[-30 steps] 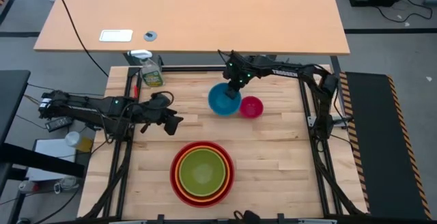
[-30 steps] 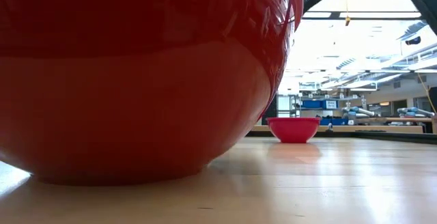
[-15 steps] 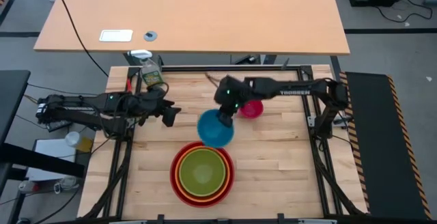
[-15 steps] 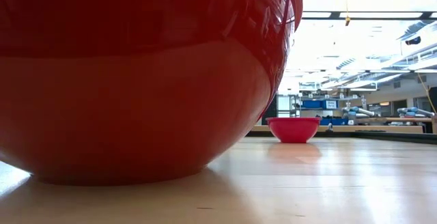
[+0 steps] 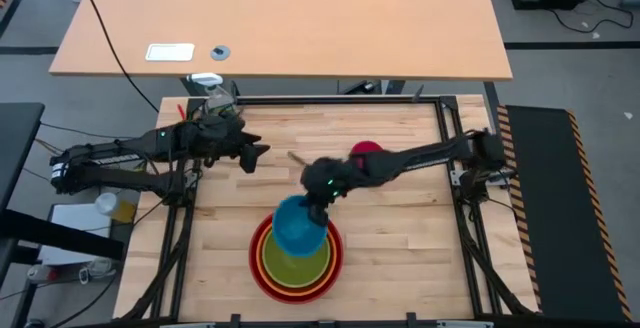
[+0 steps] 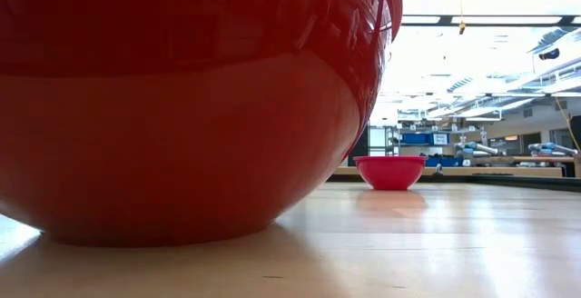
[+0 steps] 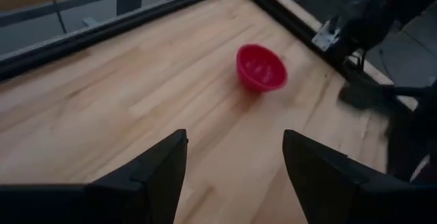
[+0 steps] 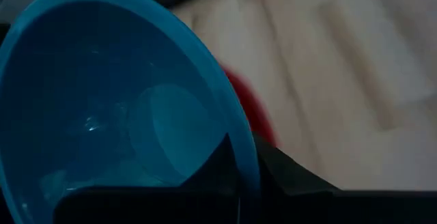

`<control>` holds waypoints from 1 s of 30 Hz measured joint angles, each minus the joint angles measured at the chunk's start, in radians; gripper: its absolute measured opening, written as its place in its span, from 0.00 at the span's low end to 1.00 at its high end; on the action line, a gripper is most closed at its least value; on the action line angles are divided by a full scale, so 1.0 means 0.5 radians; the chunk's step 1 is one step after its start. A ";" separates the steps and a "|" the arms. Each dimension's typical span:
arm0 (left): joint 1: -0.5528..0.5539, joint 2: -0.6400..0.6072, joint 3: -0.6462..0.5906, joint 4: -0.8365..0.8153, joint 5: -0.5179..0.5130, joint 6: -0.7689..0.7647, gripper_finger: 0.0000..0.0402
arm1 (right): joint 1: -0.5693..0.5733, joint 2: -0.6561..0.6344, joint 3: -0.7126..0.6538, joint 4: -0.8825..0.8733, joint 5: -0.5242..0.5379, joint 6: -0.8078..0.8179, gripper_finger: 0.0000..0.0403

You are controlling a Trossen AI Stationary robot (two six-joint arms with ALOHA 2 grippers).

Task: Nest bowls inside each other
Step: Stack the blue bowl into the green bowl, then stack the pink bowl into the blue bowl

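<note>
The red bowl (image 5: pixel 262 273) stands near the table's front edge with the orange bowl (image 5: pixel 268 260) and the yellow-green bowl (image 5: pixel 300 266) nested in it. It fills the left of the low view (image 6: pixel 182 107). The blue bowl (image 5: pixel 298 226) hangs over the far part of this stack, with my right gripper (image 5: pixel 322 196) shut on it. The magenta bowl (image 7: pixel 260 67) rests on its base at the far right, partly hidden by the right arm in the high view (image 5: pixel 366 149). My left gripper (image 5: pixel 255 156) hovers open at the far left, holding nothing. My right gripper pinches the blue bowl's rim (image 8: pixel 244 157) on the bowl's far side, one finger inside the bowl (image 8: pixel 217 161) and one outside (image 8: pixel 281 171). The fingers slant down from the table's far right. The bowl hangs tilted over the stack; I cannot tell whether it touches it.
A green spray bottle (image 5: pixel 212 90) stands at the far left corner, mostly behind the left arm. Black frame rails (image 5: pixel 440 128) border the wooden table. Bare wood lies to the right of the stack (image 5: pixel 400 238).
My right gripper has carried the blue bowl from beside the magenta bowl toward the table's near edge and somewhat left, until it hangs over the stack. The magenta bowl has stayed in place. My left gripper has drifted toward the far edge, still open.
</note>
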 joint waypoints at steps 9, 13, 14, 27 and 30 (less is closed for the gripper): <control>0.213 0.000 0.001 0.002 0.342 0.081 0.61 | 0.179 0.422 0.428 -0.237 0.000 -0.037 0.07; 0.224 0.000 0.001 -0.012 0.404 0.125 0.61 | 0.242 0.581 0.618 -0.512 0.064 -0.218 0.07; 0.224 0.000 0.001 -0.014 0.415 0.137 0.61 | 0.254 0.606 0.657 -0.571 0.071 -0.257 0.07; 0.222 0.000 0.001 -0.015 0.700 0.156 0.61 | 0.260 0.646 0.723 -0.674 0.035 -0.347 0.28; 0.222 0.000 0.001 -0.016 0.731 0.146 0.61 | 0.216 0.646 0.790 -0.749 0.004 -0.310 0.35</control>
